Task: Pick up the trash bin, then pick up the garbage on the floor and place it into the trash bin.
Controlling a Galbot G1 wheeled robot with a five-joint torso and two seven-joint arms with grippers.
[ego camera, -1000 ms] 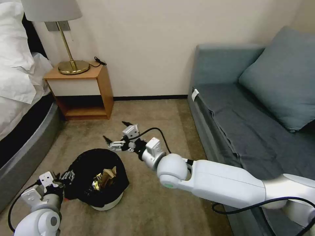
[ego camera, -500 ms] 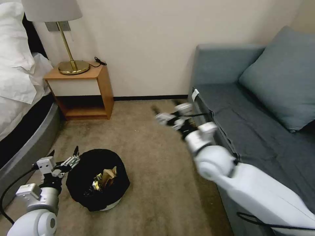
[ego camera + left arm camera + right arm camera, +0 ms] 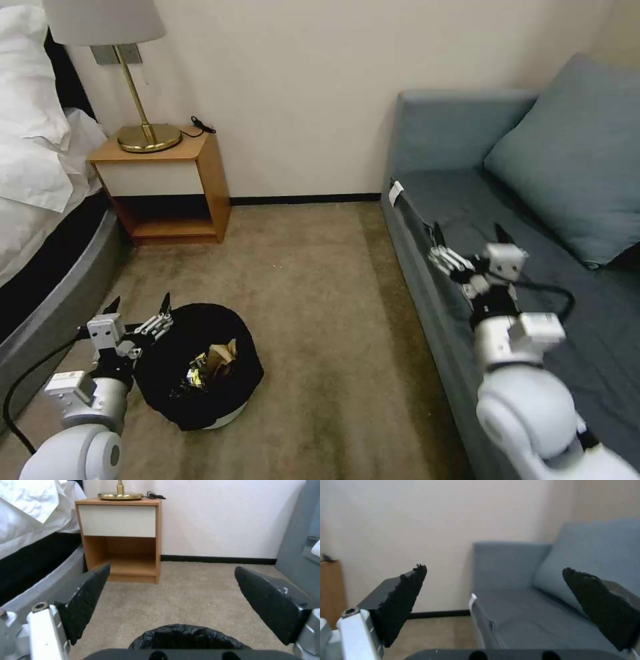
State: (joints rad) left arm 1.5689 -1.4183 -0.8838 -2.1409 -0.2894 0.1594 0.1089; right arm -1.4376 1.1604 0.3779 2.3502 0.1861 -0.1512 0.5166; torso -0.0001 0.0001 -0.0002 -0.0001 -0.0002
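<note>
On the tan carpet (image 3: 313, 287) between the bed (image 3: 40, 267) and the sofa (image 3: 507, 220) stands the trash bin (image 3: 200, 373), a small round basket with a glossy, crinkled black bag pulled over its rim and a pale base showing under the plastic. Inside it lie a tan paper bag (image 3: 220, 357) and a shiny crumpled wrapper (image 3: 195, 375) touching it. Just beside the bin's rim, on the side toward the bed, hangs the left gripper (image 3: 137, 313), its two dark, rough-faced fingers (image 3: 85, 602) spread wide and holding nothing; the left wrist view looks past them over the bin's black edge toward a wooden nightstand (image 3: 167, 187). That nightstand has a white drawer front, an open shelf below, and a brass lamp (image 3: 137, 87) with a pale shade and a black cord on top; it stands against a cream wall with a dark baseboard. White bedding (image 3: 33, 140) hangs over the bed's grey padded frame. Well apart from the bin, the right gripper (image 3: 467, 241) is raised over the front edge of the blue-grey fabric sofa, fingers also spread and empty, with a large matching cushion (image 3: 573, 153) leaning on the backrest behind it.
</note>
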